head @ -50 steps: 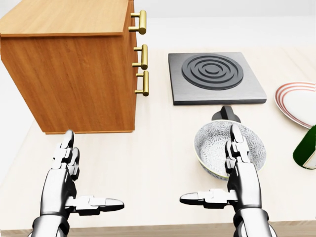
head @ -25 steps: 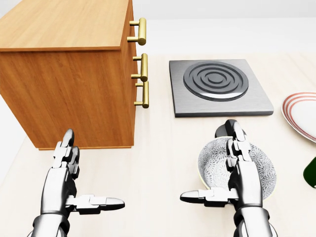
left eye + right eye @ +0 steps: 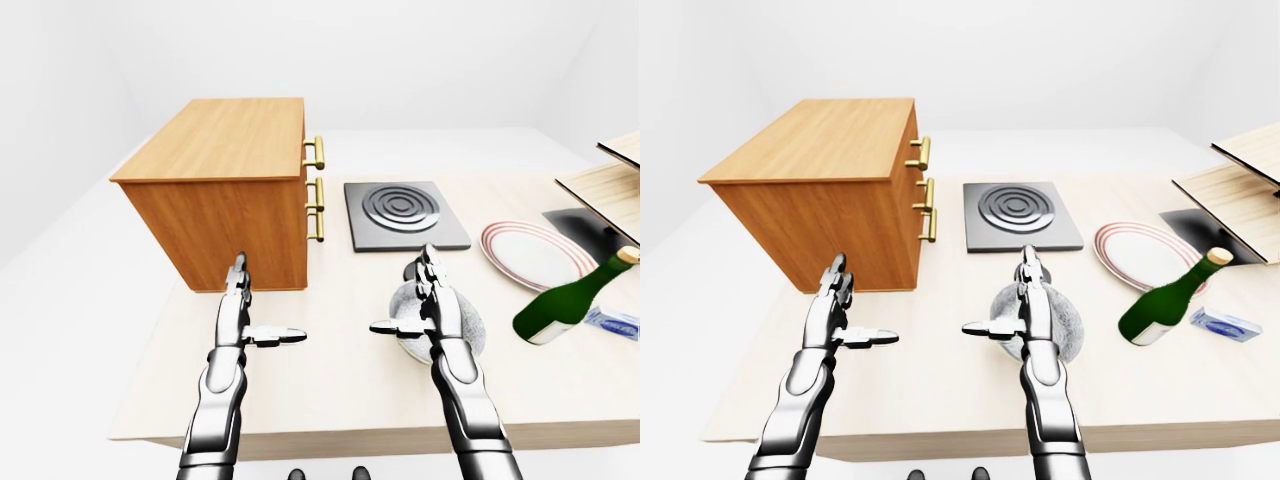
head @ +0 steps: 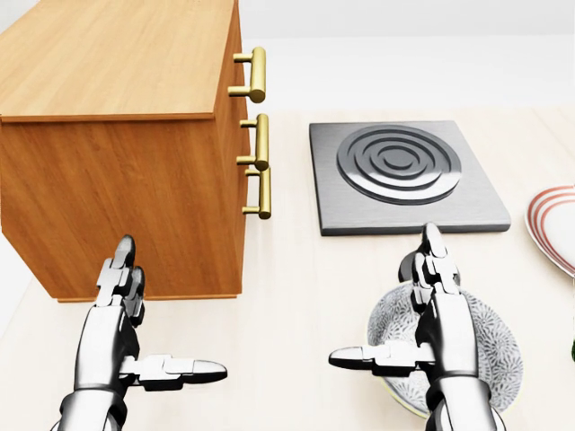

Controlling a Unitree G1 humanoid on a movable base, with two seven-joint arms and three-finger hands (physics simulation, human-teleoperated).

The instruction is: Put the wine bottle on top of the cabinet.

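While the bottle (image 3: 1168, 301) leans at the counter's (image 3: 940, 380) right, well apart from the cabinet (image 3: 830, 190), each robot hand, left (image 4: 121, 332) and right (image 4: 431, 328), hovers released, grasping nothing.

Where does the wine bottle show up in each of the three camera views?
Left-eye view: wine bottle at the right, tilted, beside the striped plate.
Right-eye view: right of centre, same tilt, beside the plate.
Head view: all but out of frame; at most a dark sliver at the right edge.
Shared landmark: the hob, right of the cabinet.
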